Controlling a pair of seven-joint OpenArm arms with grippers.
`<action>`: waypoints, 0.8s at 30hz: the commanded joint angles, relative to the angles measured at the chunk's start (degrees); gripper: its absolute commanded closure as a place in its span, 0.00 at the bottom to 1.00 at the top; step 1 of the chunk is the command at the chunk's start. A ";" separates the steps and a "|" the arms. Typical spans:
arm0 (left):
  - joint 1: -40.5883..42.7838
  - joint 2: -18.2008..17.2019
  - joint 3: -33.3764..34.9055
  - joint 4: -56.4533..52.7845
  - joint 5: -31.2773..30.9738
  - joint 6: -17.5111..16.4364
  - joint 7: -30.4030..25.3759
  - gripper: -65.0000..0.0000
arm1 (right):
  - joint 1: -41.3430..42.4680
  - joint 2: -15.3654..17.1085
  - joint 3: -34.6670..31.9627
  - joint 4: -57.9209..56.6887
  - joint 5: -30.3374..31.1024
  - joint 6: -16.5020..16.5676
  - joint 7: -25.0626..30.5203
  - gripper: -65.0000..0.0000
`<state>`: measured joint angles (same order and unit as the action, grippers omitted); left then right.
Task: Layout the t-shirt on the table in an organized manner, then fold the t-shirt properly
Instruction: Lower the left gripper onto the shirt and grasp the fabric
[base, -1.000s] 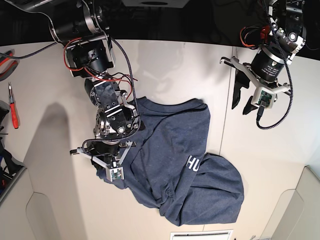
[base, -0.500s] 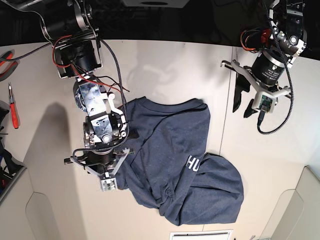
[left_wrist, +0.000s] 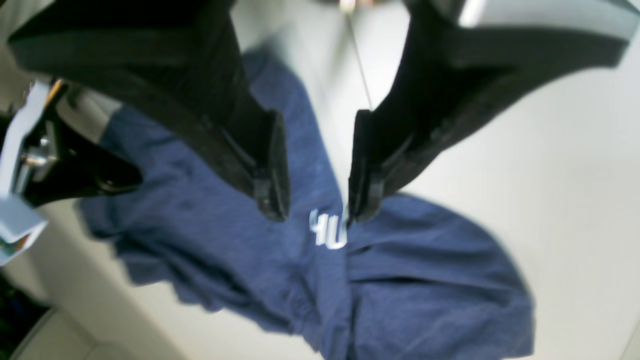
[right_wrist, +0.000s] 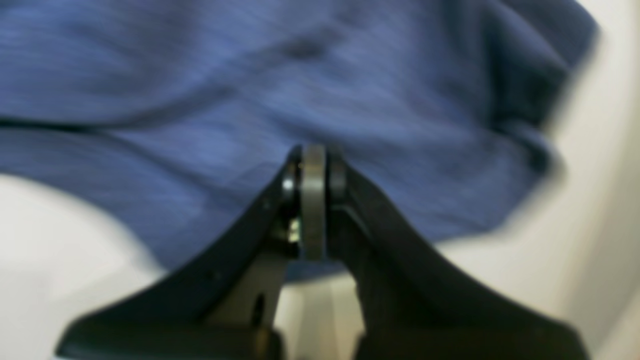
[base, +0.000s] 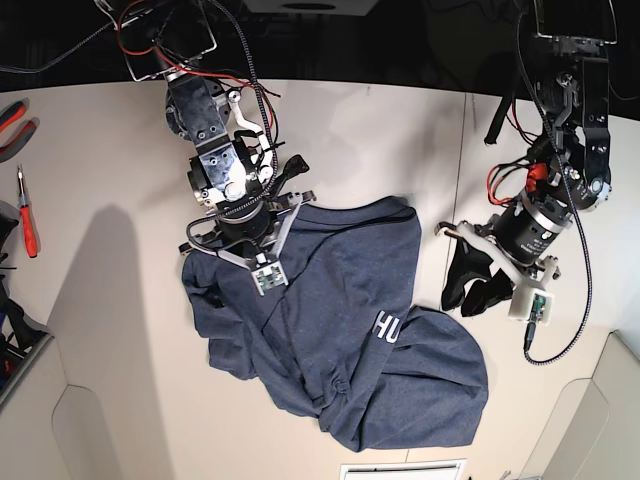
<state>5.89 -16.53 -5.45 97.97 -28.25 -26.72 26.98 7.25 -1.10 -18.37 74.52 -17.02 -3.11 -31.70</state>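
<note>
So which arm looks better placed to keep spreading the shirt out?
The right one: its gripper is shut and empty, but right above the shirt. The left gripper hangs open above the bare table beside it.

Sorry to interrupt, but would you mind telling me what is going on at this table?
A two-armed robot is laying out a navy t-shirt on the white table. The right gripper is shut, empty above the shirt. The left gripper hangs open above the table beside the shirt, holding nothing. The shirt is crumpled, not yet flat.

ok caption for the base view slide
Right fingers shut and empty above the crumpled t-shirt; left fingers hover open over the table.
</note>
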 joint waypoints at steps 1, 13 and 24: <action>-1.86 -0.44 0.39 0.00 -1.70 -0.85 -0.52 0.63 | 0.74 -0.13 0.04 1.03 -1.64 -2.54 1.90 0.99; -16.20 6.27 14.40 -19.74 1.29 -1.40 -0.09 0.63 | 0.66 0.13 1.97 0.92 -4.17 -4.57 2.08 0.99; -24.92 10.80 22.18 -32.26 8.76 -1.40 -0.17 0.48 | 0.66 0.17 15.41 0.04 3.63 5.07 -0.94 0.99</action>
<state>-17.39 -6.04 16.91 64.86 -18.61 -27.68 28.08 6.83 -0.82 -2.98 73.80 -13.10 1.83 -33.47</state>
